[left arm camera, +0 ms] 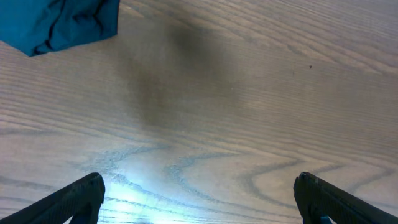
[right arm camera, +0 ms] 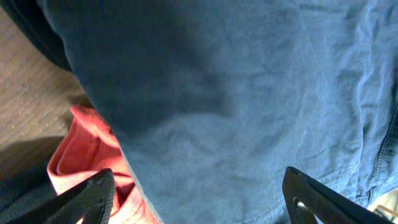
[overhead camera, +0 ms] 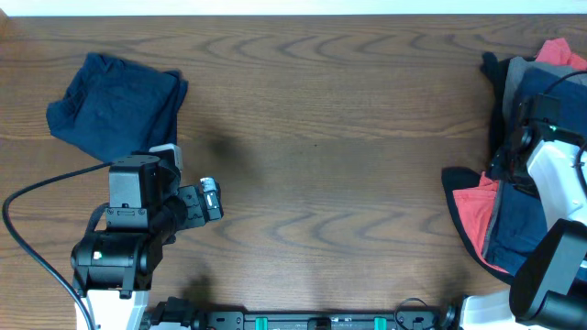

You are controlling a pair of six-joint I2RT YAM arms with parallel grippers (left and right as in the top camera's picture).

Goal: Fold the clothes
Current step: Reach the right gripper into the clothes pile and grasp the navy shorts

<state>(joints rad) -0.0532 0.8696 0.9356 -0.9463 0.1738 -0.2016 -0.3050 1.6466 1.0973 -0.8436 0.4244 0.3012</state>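
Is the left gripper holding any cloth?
No, the left gripper is open over bare table, with the navy garment apart from it.

Even light, glare on the table (left arm camera: 134, 193), clothes (right arm camera: 217, 93) sharp at right wrist.

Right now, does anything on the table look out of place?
Nothing damaged. The pile at the right edge is a jumble of red, navy, grey and black pieces; the navy piece at left looks folded but rumpled.

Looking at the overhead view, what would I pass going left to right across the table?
Navy blue garment → left gripper → pile of clothes with red and blue pieces, at the right edge.
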